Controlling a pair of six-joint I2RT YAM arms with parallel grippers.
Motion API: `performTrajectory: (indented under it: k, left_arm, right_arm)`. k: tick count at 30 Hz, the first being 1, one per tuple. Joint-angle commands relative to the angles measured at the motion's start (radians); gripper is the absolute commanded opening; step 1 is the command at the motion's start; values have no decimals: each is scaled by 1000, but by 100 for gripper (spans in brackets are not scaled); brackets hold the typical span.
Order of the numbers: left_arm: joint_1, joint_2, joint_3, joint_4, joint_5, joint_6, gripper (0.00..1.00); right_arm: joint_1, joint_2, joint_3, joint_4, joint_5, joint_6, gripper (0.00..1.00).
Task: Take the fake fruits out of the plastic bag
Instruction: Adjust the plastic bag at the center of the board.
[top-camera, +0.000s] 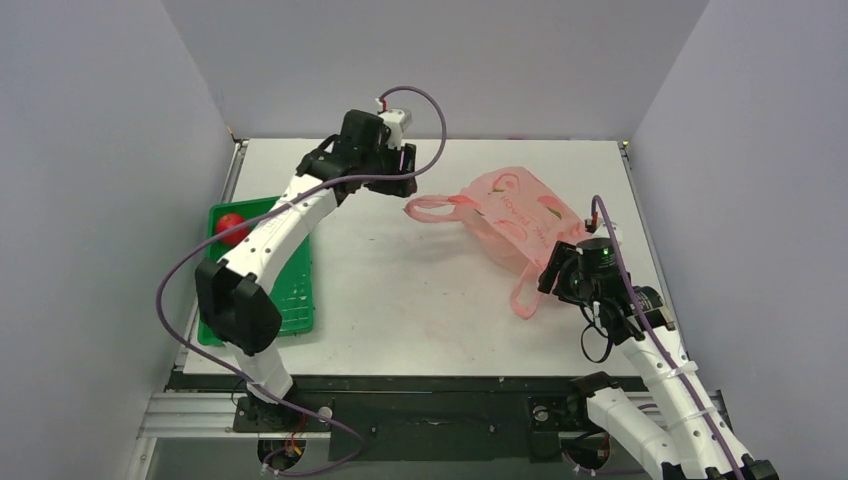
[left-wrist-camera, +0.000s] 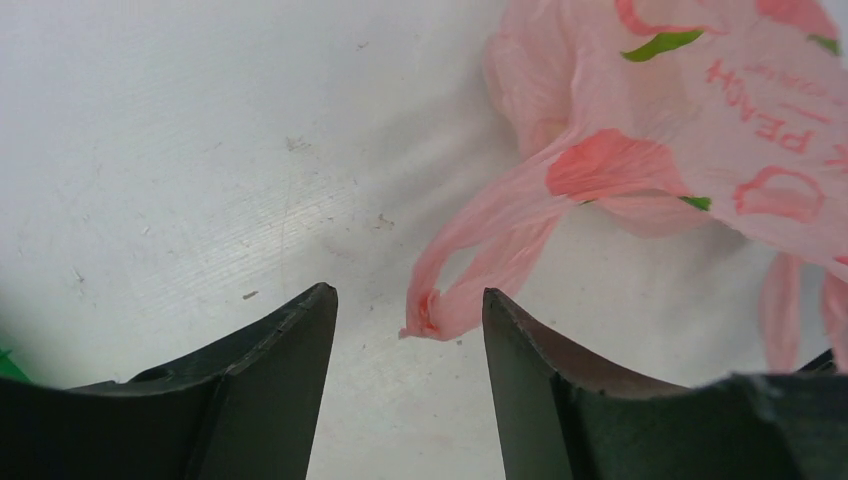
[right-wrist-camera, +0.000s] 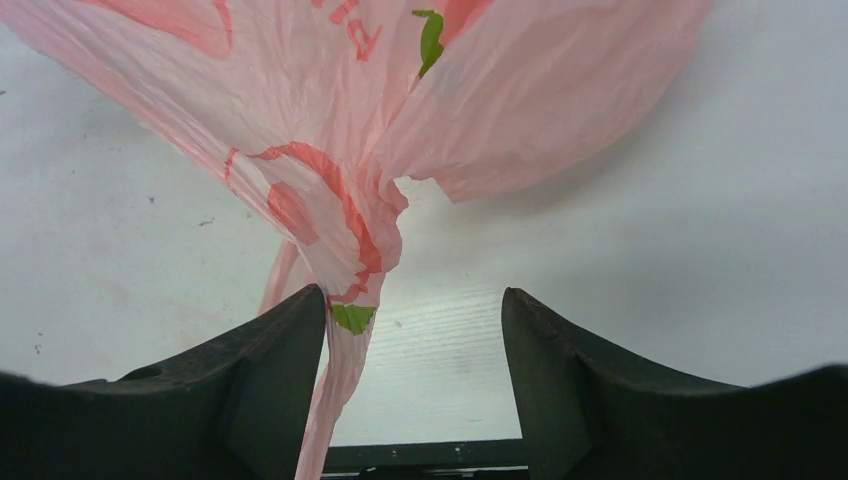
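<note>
Plastic bag (top-camera: 515, 225) lies crumpled on the table (top-camera: 400, 290), right of centre, one handle loop (left-wrist-camera: 480, 240) stretched toward the left gripper (left-wrist-camera: 408, 300), the other trailing toward the near edge. Fake fruits: a red one is visible in the green tray; the film shows no clear lump, so cannot tell whether any are inside.

Claws: both stand wide and neither clamps anything. Left: the tip of the handle sits loose beyond the open jaws, nearer one finger. Right gripper (right-wrist-camera: 415, 300): a twisted fold of film hangs against one finger, with a clear gap to the other.

Risks (judgement):
- Film is off-centre in the right claw and beyond the left; a close could catch one thin layer or miss.
- Thin film may tear or slip if pulled from both ends.
- Bag is near the right table edge; a drag could take it over.

Pose: left arm reaches far to back centre, wrist bent down. Right arm folded close, gripper low at the bag's near corner.
</note>
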Motion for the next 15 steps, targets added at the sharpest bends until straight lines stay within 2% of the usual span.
performTrajectory:
  k: [1, 6, 9, 10, 11, 12, 13, 14, 15]
  left_arm:
    - [24, -133, -54, 97, 62, -86, 53]
    - [34, -185, -85, 90, 122, -144, 54]
    - [32, -230, -230, 206, 263, -247, 54]
    - [30, -262, -277, 313, 298, -345, 54]
    - [27, -300, -393, 471, 354, -408, 53]
    - [17, -318, -459, 574, 379, -536, 53]
    - [10, -350, -595, 770, 402, -605, 53]
    - [-11, -363, -649, 848, 379, -716, 54]
    - [-45, -380, -736, 946, 353, -752, 56]
  right_arm:
    - [-3, -11, 29, 65, -59, -28, 61]
    - [-2, -6, 33, 81, -73, -40, 62]
    - [-1, 12, 37, 104, -124, -75, 66]
    - [-1, 19, 41, 112, -133, -83, 66]
    - [2, 35, 50, 115, -141, -100, 68]
    - [5, 42, 54, 124, -144, -110, 68]
    - [12, 58, 63, 128, -152, -129, 70]
    - [24, 65, 68, 142, -153, -146, 71]
    - [32, 79, 77, 150, -149, -153, 73]
